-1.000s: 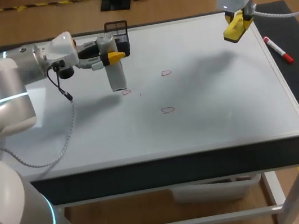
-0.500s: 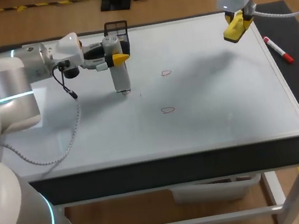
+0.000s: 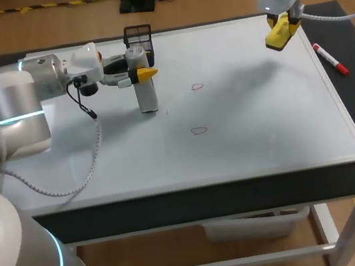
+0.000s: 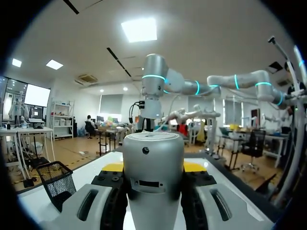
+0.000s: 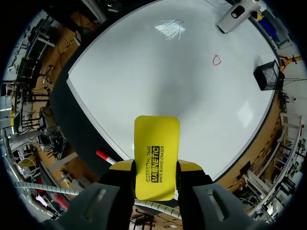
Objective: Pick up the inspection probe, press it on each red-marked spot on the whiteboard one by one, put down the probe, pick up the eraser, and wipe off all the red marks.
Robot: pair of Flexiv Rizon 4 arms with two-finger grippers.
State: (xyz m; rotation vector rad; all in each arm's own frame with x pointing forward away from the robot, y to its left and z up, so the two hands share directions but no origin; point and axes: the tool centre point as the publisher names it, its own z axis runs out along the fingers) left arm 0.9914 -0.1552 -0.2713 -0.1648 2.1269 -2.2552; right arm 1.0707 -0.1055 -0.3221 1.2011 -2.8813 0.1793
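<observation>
Grip first: our left gripper (image 3: 140, 71) is clamped on the inspection probe (image 3: 147, 96), a smooth silver cylinder. It stands upright on the whiteboard (image 3: 253, 141), toward the far left corner, and its lower end is in plain view. Our right gripper (image 3: 280, 29) holds the flat yellow eraser (image 3: 278, 37) by its two sides at the far right corner. It is held clear of the board. One thin red mark (image 3: 197, 87) lies near the middle and another red mark (image 3: 197, 130) nearer the front edge.
</observation>
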